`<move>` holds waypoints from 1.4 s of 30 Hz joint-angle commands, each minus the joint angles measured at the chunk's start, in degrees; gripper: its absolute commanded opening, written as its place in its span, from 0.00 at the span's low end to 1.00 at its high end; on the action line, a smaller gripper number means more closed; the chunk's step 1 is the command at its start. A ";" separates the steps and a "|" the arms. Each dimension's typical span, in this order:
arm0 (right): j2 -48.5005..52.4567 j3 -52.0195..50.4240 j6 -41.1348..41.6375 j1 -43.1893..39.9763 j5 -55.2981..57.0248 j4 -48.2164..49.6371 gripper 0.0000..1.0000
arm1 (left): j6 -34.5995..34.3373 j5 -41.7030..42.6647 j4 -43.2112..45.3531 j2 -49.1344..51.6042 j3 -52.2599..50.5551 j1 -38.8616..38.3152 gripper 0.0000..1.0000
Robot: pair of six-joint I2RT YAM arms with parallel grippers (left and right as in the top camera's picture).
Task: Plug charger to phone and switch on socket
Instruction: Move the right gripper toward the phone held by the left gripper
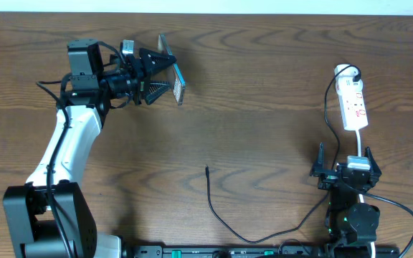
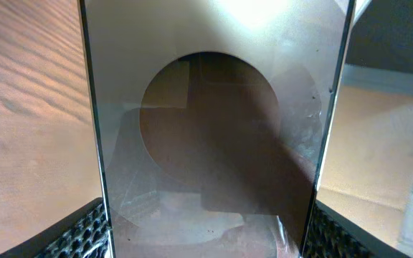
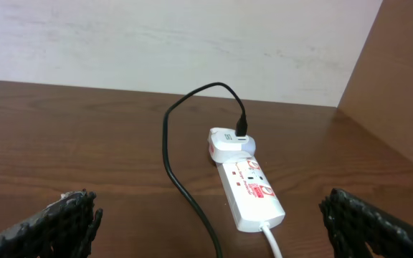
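Note:
My left gripper is shut on the phone and holds it on edge above the table at the far left. In the left wrist view the phone fills the frame, with a brownish round image on its screen. The charger cable lies on the table, its plug tip free near the middle front. Its other end runs to a white adapter in the socket at the right, also seen in the right wrist view. My right gripper is open and empty in front of the socket.
The socket's white cord runs toward my right gripper. A pale wall stands behind the table's far edge. A brown panel stands at the right.

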 commanded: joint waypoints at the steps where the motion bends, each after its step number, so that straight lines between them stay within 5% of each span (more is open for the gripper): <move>1: -0.17 -0.07 -0.39 0.24 0.11 -0.24 0.99 | 3.50 -5.79 0.44 -1.55 -1.09 0.31 0.07; 15: -0.17 -0.07 -0.33 0.24 -7.28 6.10 0.99 | 4.59 -8.26 0.37 -1.36 -1.70 0.24 0.07; 24: 4.63 5.79 12.07 0.24 -22.10 9.60 0.99 | 0.48 -11.02 0.44 -1.36 -1.70 0.13 0.07; 34: 40.83 29.24 16.39 0.94 -42.40 7.93 0.99 | -6.47 -13.22 2.19 -1.36 -1.70 -0.98 0.08; 42: 66.58 43.52 15.69 11.06 -43.98 10.99 0.99 | -11.93 -17.27 2.86 -1.36 -1.70 -4.33 0.07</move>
